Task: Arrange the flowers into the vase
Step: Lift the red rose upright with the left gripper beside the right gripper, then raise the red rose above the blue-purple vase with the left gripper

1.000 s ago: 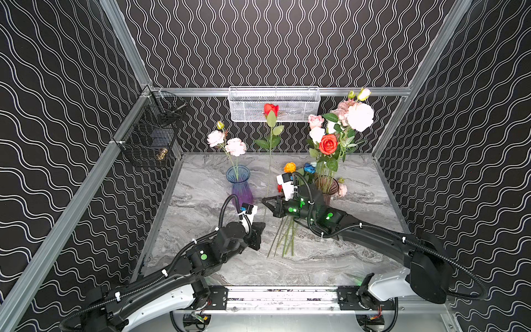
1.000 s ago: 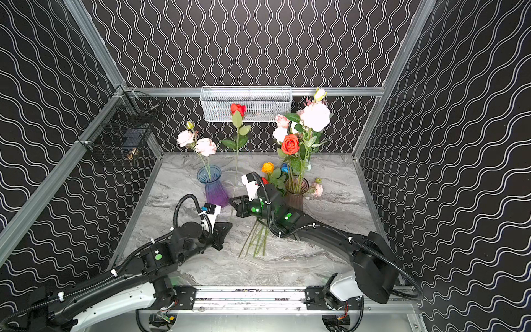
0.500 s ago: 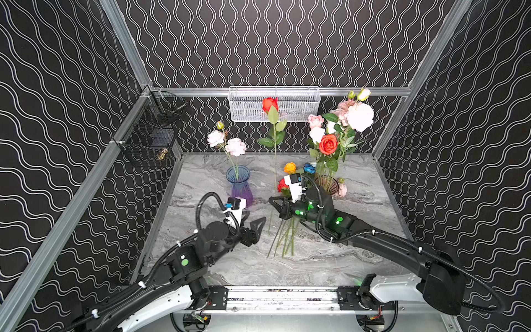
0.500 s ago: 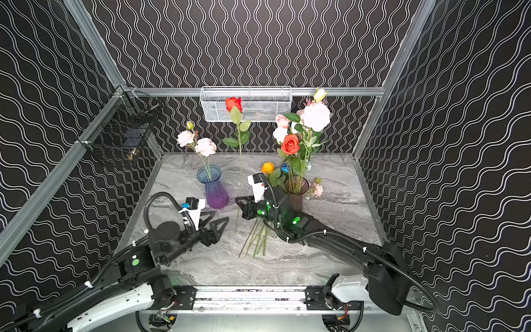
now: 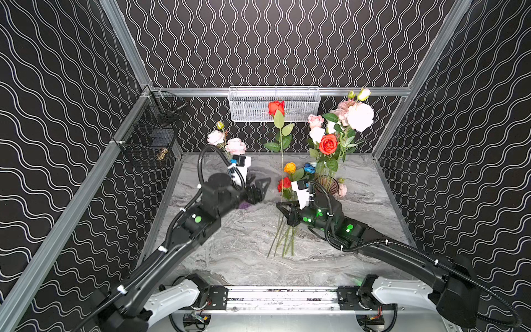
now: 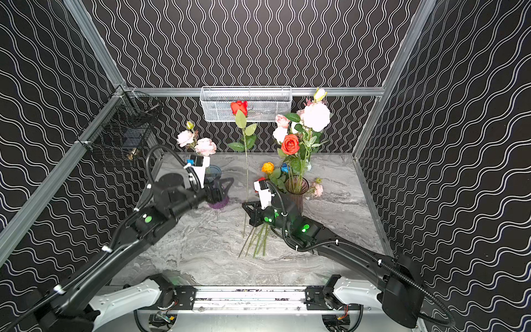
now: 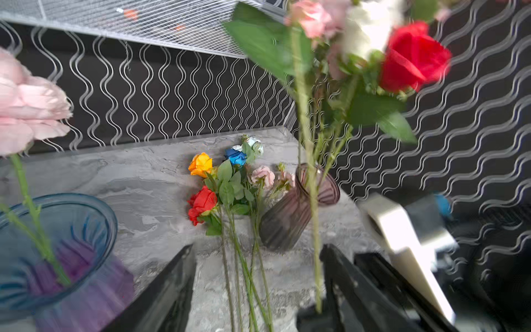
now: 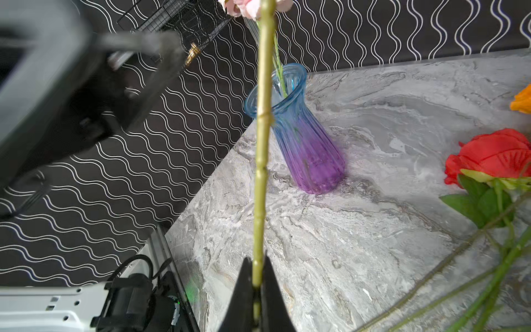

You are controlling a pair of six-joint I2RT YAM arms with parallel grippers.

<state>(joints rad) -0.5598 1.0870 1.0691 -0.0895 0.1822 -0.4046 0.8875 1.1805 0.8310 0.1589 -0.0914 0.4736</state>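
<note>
Your right gripper (image 8: 255, 267) is clamped low on the long-stemmed red rose (image 5: 276, 107), upright near the blue-to-purple ribbed glass vase (image 8: 304, 143) (left gripper (image 5: 263, 188) gapes, empty); top-heavy, it could swivel and miss the mouth.

Black walls (image 5: 273, 43) with white wavy lines close you in on three sides, well beyond the left fingers (image 5: 263, 184) and the right fingers (image 5: 287, 212). Grey metal bars (image 5: 201, 91) run along the walls and up the corners. Under both pairs of fingers lies a grey marbled table (image 5: 230, 258). Far past the fingertips, a white mesh basket (image 5: 247, 110) hangs on the back bar. Out to the side of the left fingers, away from the right ones, a black wire basket (image 5: 149, 135) hangs on the side bar. The light is even, and shadows on the table are soft.
</note>
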